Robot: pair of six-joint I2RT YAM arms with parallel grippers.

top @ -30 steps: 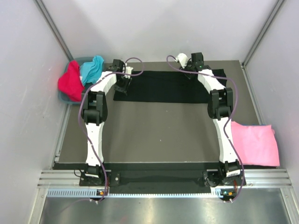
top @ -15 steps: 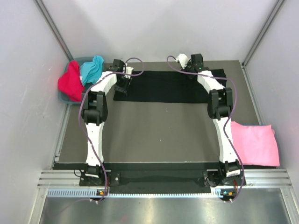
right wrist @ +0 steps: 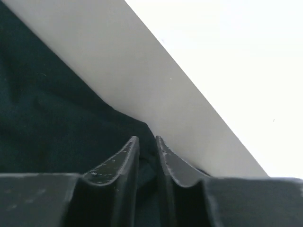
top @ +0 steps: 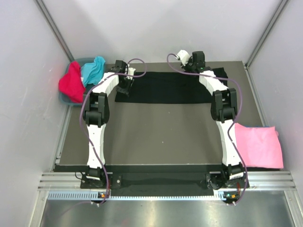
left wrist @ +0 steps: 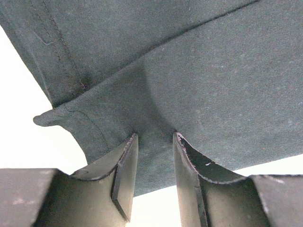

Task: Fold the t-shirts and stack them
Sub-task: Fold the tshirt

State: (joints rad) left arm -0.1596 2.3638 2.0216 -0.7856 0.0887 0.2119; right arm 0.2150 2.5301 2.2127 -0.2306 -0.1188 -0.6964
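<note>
A blue-grey bin [top: 65, 100] sits at the far left corner of the table [top: 156, 132], just off its edge against the left wall; two garments are heaped in it, a red t-shirt [top: 71, 83] on the left side and a turquoise t-shirt [top: 93, 69] bunched on the right, both rising above the rim and spilling over it. The black t-shirt [top: 165, 88] lies across the far part of the table as a long flat band, running from near the bin towards the right wall; the pink t-shirt [top: 256, 144] rests folded flat at the table's right edge, well apart from the black one, beside the right arm.

The left end effector [top: 124, 85] is at the left end of the black band; in the left wrist view its fingers [left wrist: 121, 166] stand part open over the dark cloth beside a stitched hem, with the fabric lying on the bright-looking table top. The right end effector [top: 194, 66] is at the far edge of the band towards its right end; in the right wrist view its fingers [right wrist: 122, 161] are almost closed, with a narrow pinch of black cloth caught between them and a pale wall surface behind.
</note>
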